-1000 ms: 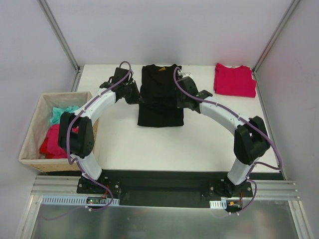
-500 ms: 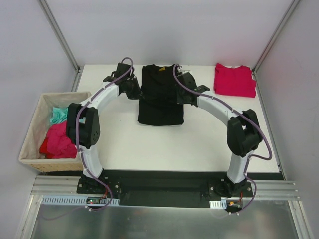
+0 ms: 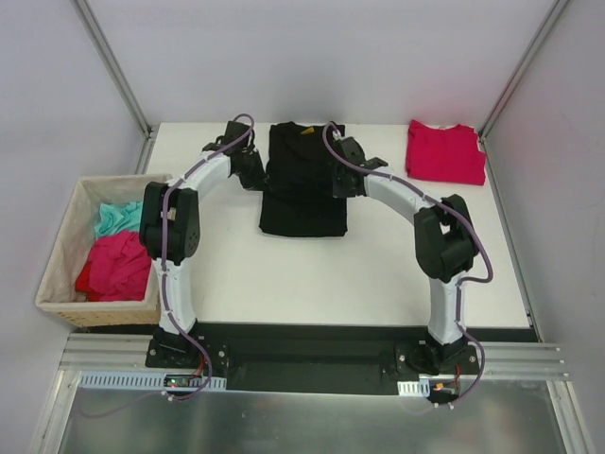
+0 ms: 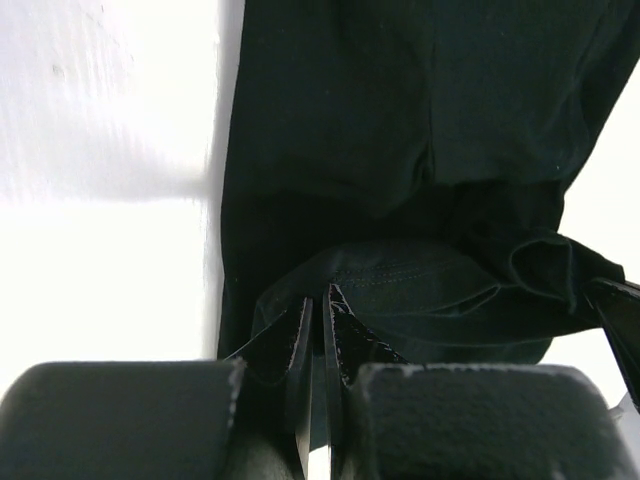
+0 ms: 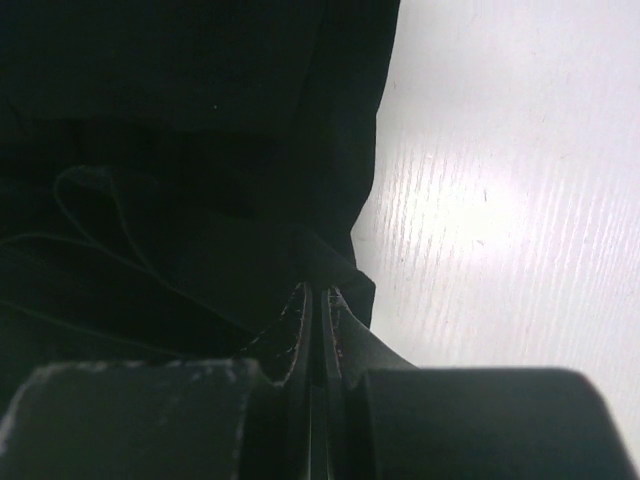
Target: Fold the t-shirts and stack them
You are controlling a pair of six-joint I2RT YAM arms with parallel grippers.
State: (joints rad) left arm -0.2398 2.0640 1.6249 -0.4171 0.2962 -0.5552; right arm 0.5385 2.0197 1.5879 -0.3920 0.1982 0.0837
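Woven basket (image 3: 95, 313) sitting well left of the black t-shirt (image 3: 302, 206), left gripper (image 4: 318, 310) pinching that shirt's left edge, jaws closed tight on cloth, right gripper (image 5: 316, 305) clamping its right edge the same way, red t-shirt (image 3: 446, 151) lying well right of it.

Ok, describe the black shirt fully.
The black shirt is soft dark cloth. It lies on the white table at its far middle, collar away from the arms, with a small pale emblem near the neck. Its sides look folded in. The left tool and right tool each pinch a side edge, jaws shut.
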